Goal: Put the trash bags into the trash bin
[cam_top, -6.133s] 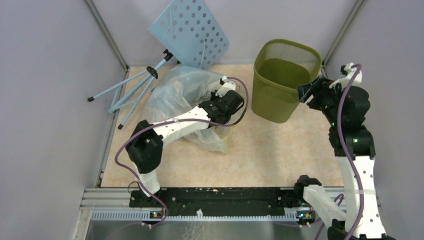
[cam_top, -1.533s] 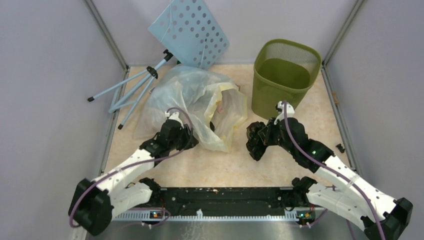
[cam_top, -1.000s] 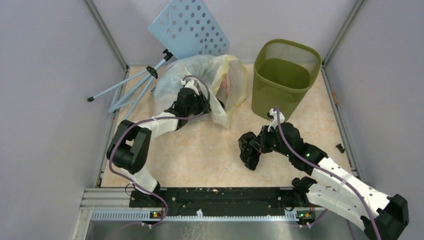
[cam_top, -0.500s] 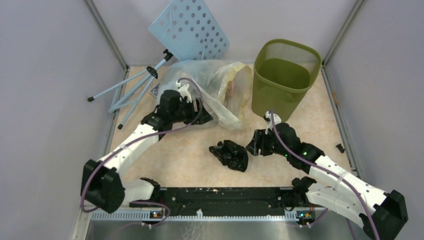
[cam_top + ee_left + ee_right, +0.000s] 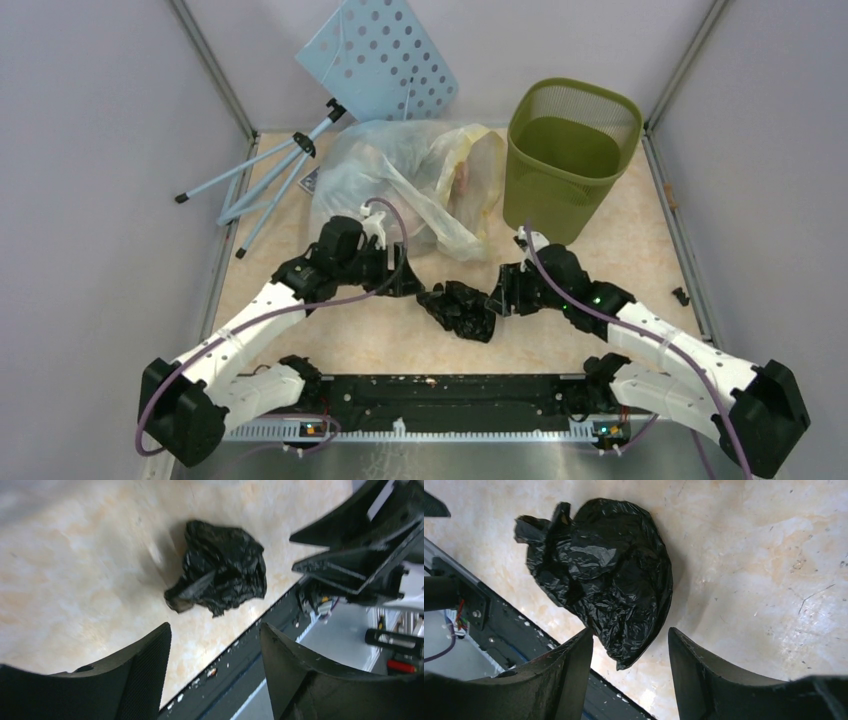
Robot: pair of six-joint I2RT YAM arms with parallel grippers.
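The trash bag [image 5: 462,310], a crumpled glossy black wad, lies loose on the beige table near the front rail. It also shows in the left wrist view [image 5: 222,575] and the right wrist view [image 5: 604,575]. My left gripper [image 5: 412,285] sits just left of it, open and empty [image 5: 215,630], with the bag a little ahead of its fingers. My right gripper [image 5: 497,298] is just right of the bag, open [image 5: 630,632], the bag's near end reaching to its fingertips. The olive-green mesh trash bin [image 5: 570,160] stands upright at the back right, apart from both grippers.
A large translucent yellowish bag [image 5: 410,185] lies slumped left of the bin. Behind it a pale blue perforated board [image 5: 380,65] on a folded tripod [image 5: 265,175] leans at the back left. The black front rail [image 5: 440,390] runs close below the black bag. Grey walls enclose the table.
My right gripper has opened and let the black bag drop onto the table. My left arm pulled back from the translucent bag, opened and came over beside the black bag.
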